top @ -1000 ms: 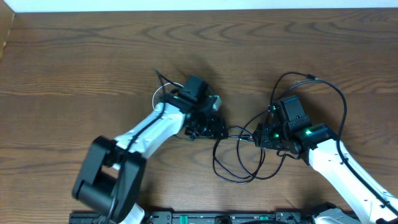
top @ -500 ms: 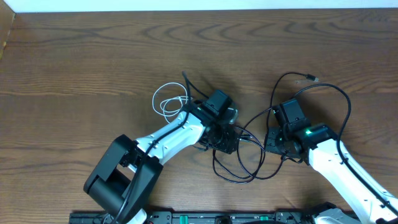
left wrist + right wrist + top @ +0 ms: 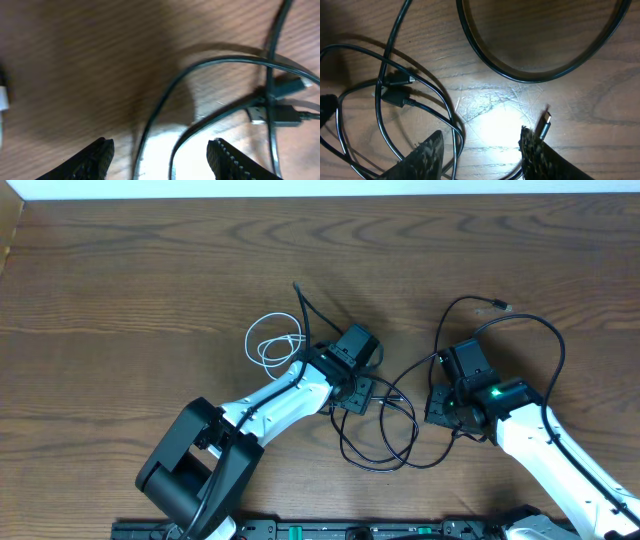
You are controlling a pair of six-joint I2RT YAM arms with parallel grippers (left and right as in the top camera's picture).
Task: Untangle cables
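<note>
We hold the left gripper spread wide over two strands of the thin black looped cable; the right gripper is parted too, empty; the thin white coiled cable lies beside the left arm; closing now could pinch both strands and tighten the tangle.

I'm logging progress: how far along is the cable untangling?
Done: the thin white coiled cord appears to lie apart, left of the thin black cord. In hand: nothing gripped; the open left pincer straddles a black strand, the right pincer hovers open. Left: the black cord's loops cross one another.
</note>
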